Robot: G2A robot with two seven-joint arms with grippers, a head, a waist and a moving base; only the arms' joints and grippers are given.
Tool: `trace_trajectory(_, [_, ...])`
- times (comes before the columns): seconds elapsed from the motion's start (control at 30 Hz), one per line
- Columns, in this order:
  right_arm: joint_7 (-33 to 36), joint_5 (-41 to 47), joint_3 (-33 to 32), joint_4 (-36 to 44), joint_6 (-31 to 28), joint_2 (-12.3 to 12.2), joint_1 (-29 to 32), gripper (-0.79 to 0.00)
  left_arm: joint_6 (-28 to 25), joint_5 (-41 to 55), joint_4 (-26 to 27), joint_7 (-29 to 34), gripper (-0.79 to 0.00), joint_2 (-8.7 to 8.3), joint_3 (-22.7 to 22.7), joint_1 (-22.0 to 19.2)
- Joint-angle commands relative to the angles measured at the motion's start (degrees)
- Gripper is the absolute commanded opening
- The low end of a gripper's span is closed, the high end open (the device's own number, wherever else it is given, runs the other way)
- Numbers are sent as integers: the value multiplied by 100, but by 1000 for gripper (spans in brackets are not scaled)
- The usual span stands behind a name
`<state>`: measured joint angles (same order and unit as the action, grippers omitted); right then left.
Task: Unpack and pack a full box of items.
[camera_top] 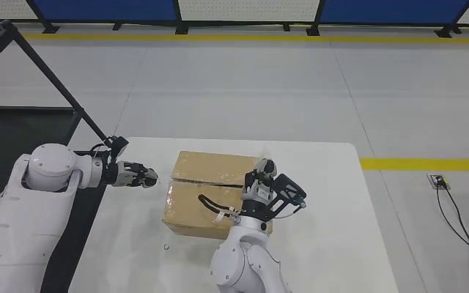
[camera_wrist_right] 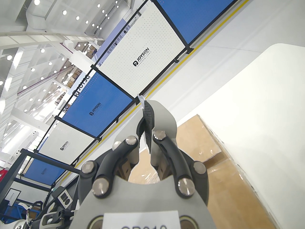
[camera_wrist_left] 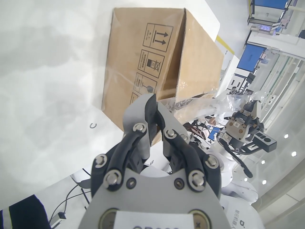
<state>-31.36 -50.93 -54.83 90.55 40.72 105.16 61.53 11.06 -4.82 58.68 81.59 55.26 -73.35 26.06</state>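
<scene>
A brown cardboard box (camera_top: 201, 198) is sitting flat on the white counter (camera_top: 330, 220), with its top flaps closed along a centre seam. It is lying just beyond the tips of the left gripper (camera_top: 152, 176), apart from them. Its end wall, printed with black handling symbols, is facing that gripper. The right gripper (camera_top: 265, 168) is hovering over the box's top, toward the end away from the left gripper. A crinkled strip of clear tape (camera_wrist_left: 202, 102) is lifting off the top of the box and running to the right gripper, which is pinching its end.
</scene>
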Motion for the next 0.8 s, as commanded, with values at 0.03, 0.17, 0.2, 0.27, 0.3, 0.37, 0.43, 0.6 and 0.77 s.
trace_trajectory(0.03, [-38,4,-20,-84,74,12,-63,-785,-29,47,-158,-31,-785,20,125,-80])
trace_trajectory(0.17, [-49,-4,-15,-164,158,25,-120,-785,-61,70,-325,-32,-785,46,289,-185])
trace_trajectory(0.2, [-31,-8,-10,-181,176,26,-124,-785,-73,82,-367,-39,-785,52,322,-211])
trace_trajectory(0.27, [-22,-32,-12,-195,194,25,-120,-785,-99,106,-448,-49,-785,65,389,-260])
trace_trajectory(0.3, [-18,-63,-8,-208,200,22,-112,-785,-111,105,-489,-53,-785,70,426,-285])
trace_trajectory(0.37, [-15,-93,-15,-217,194,17,-90,-785,-130,123,-558,-61,-785,81,477,-329])
trace_trajectory(0.43, [19,-125,-23,-222,166,9,-59,-785,-143,152,-658,-75,-785,94,541,-387])
trace_trajectory(0.6, [53,-158,-54,-254,152,4,-36,-785,-183,196,-840,-106,-785,127,691,-485])
trace_trajectory(0.77, [86,-158,-85,-317,128,11,-77,-785,-212,234,-969,-130,-785,158,824,-560])
